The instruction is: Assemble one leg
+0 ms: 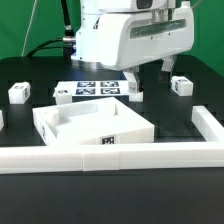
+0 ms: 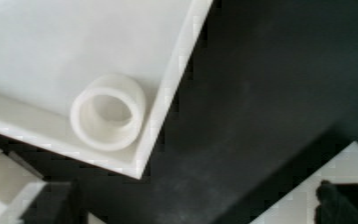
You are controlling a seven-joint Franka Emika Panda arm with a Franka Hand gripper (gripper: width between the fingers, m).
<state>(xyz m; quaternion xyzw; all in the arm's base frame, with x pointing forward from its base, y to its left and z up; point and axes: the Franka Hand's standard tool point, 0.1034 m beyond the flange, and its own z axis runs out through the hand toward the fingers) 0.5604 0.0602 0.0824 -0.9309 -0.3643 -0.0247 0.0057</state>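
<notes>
The gripper (image 1: pixel 148 78) hangs low over the back part of the surface (image 1: pixel 185 110), with its jaws wide apart and nothing between them. In the wrist view the two dark fingertips (image 2: pixel 34 205) stand far from each other, with black surface and part of a white piece visible between.

The leg (image 1: pixel 133 89) nearest to the gripper lies on the surface just beside the marker board (image 1: pixel 95 90), close under one finger. I cannot tell if they touch. A second leg (image 1: pixel 181 85) lies more to the exterior view's right, apart from the gripper. No leg is held, and no leg stands in the tray-shaped panel (image 1: pixel 60 125).

The wrist view shows a corner of the panel with its round corner hole (image 2: pixel 108 110), and white pieces beside the dark fingertips.

I judge these risks:
- One finger can come down on top of the leg and push it away or tip it.
- A grasp off the middle can hold the leg tilted, so it does not enter the hole.
- A low move toward the panel can knock its rim and shift it.
</notes>
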